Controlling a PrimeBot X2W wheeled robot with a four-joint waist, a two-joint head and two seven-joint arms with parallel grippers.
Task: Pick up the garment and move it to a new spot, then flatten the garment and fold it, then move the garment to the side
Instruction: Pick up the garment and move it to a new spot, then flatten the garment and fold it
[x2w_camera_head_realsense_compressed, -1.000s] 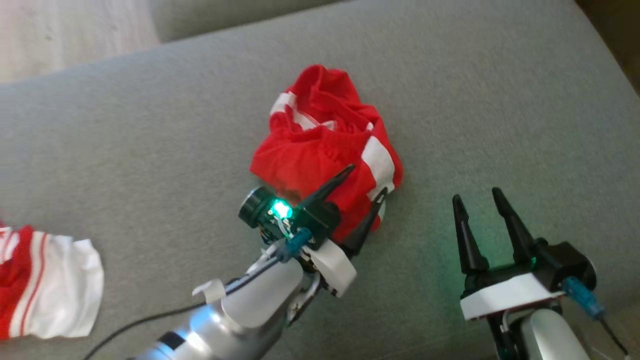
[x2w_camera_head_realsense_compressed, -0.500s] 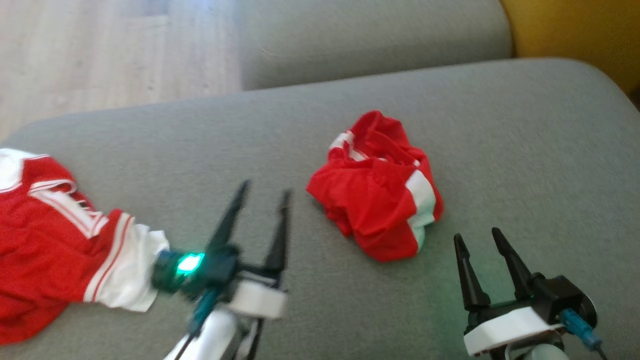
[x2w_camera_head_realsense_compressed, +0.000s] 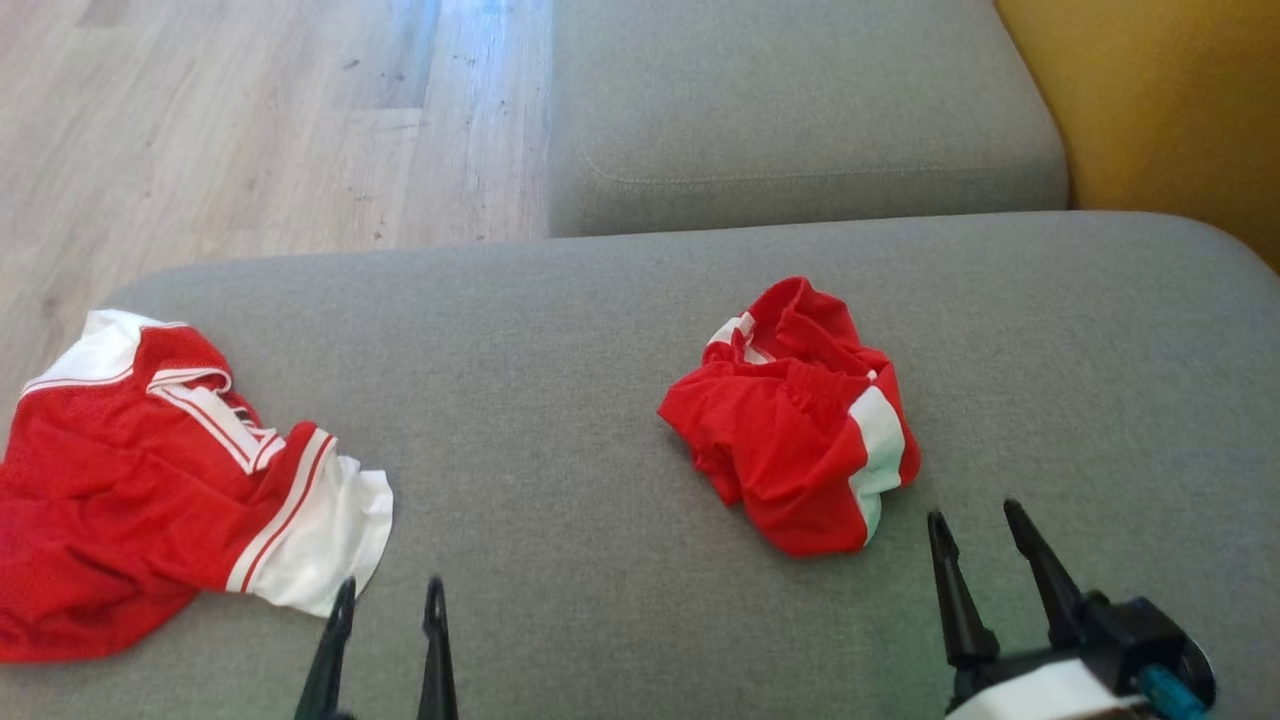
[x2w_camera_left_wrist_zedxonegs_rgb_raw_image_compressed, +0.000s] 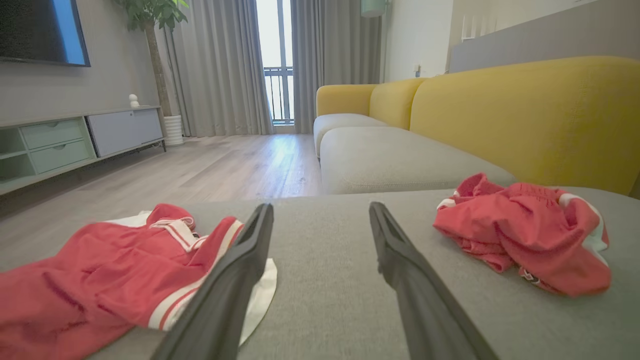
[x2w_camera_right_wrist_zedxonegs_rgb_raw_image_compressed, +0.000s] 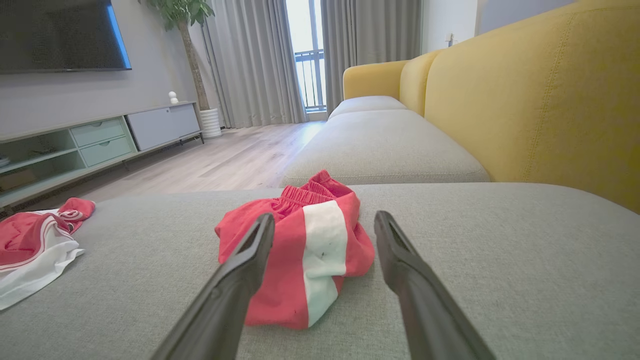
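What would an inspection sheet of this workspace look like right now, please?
Surface: grey sofa cushion, flat, bearing both garments.
Job's things: red shorts, crumpled heap, white stripe showing, not yet flattened or folded.
Clutter: red and white jersey, rumpled, at the cushion's left end, apart from the shorts.
Claws: left claw open, empty, close to the jersey's white sleeve; right claw open, empty, just short of the shorts.
Cables: blue connector at the right claw's base.
Surroundings: wood floor, yellow backrest, cabinet, curtains.
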